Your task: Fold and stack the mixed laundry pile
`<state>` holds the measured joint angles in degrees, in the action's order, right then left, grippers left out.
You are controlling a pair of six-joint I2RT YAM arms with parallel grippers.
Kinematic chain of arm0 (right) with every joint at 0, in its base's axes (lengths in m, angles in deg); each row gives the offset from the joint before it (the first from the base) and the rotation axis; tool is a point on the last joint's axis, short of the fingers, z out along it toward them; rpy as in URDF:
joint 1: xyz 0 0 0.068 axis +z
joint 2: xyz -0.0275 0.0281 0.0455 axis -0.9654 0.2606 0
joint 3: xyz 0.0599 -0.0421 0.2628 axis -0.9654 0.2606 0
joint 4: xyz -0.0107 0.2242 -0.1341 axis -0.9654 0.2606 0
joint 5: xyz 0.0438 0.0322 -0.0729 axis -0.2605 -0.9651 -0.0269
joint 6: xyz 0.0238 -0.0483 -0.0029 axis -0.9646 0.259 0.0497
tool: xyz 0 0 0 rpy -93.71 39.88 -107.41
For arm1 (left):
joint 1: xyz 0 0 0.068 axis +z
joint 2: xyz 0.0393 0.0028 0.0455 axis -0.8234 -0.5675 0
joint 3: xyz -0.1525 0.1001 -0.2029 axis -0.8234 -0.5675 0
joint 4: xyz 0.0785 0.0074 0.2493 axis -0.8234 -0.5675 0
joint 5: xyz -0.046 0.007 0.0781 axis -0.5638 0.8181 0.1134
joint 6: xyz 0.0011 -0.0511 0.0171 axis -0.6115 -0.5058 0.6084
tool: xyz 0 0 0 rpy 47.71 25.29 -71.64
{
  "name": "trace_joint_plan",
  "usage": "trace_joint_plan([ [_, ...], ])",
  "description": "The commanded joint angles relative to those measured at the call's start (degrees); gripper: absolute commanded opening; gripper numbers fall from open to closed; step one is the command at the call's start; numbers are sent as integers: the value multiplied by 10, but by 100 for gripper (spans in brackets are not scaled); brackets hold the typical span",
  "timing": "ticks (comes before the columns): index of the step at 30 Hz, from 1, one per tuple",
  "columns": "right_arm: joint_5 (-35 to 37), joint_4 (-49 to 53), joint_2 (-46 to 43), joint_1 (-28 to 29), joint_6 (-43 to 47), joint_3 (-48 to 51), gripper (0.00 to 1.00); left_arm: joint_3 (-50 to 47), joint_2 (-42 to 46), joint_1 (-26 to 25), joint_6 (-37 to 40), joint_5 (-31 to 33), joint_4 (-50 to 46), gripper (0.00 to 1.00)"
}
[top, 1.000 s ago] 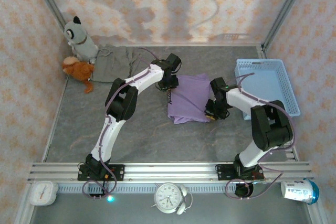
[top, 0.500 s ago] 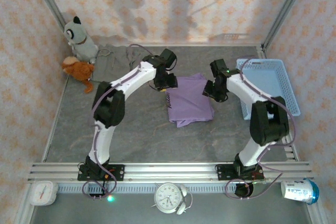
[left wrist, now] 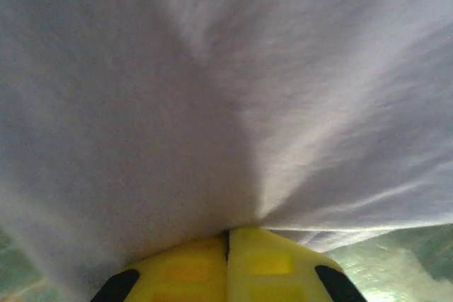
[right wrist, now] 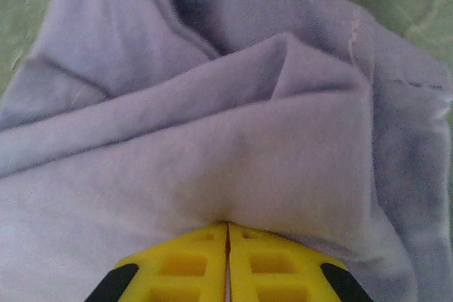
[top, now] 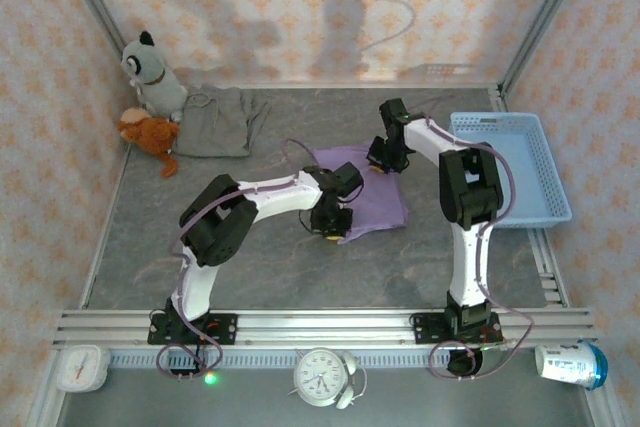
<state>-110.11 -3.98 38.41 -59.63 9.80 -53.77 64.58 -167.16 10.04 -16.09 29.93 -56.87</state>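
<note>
The lavender-purple garment (top: pixel 375 202) lies loosely folded mid-table. My left gripper (top: pixel 330 230) is at its near left corner, shut on a pinch of the lavender cloth (left wrist: pixel 212 90). Creases run out from the closed yellow tips of the left gripper (left wrist: pixel 228 231). My right gripper (top: pixel 380 162) is at the garment's far edge. In the right wrist view the right gripper (right wrist: pixel 226 224) is shut, with a thick fold of the lavender cloth (right wrist: pixel 233 139) drawn into its tips. The small taupe garment (top: pixel 215 119) lies spread at the back left, apart from both grippers.
A light blue slatted basket (top: pixel 510 162) stands at the right edge of the table. A grey plush toy (top: pixel 150 72) and an orange one (top: pixel 148 132) sit in the back left corner beside the taupe garment. Two clocks (top: pixel 323 375) and a can (top: pixel 570 364) lie beyond the front rail.
My left gripper has moved from the lavender garment's far left edge to its near left corner. The right gripper has gone from the right side to the far edge. Both have closed on cloth.
</note>
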Motion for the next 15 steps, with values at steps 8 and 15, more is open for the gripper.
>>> trace_joint_plan([
  [8,33,43,49,-19,-6,-69,9,-39,-9,24,2,93,-39,5],
  [15,30,3,-71,-19,-37,129,12,51,-47,105,21,145,-65,6],
])
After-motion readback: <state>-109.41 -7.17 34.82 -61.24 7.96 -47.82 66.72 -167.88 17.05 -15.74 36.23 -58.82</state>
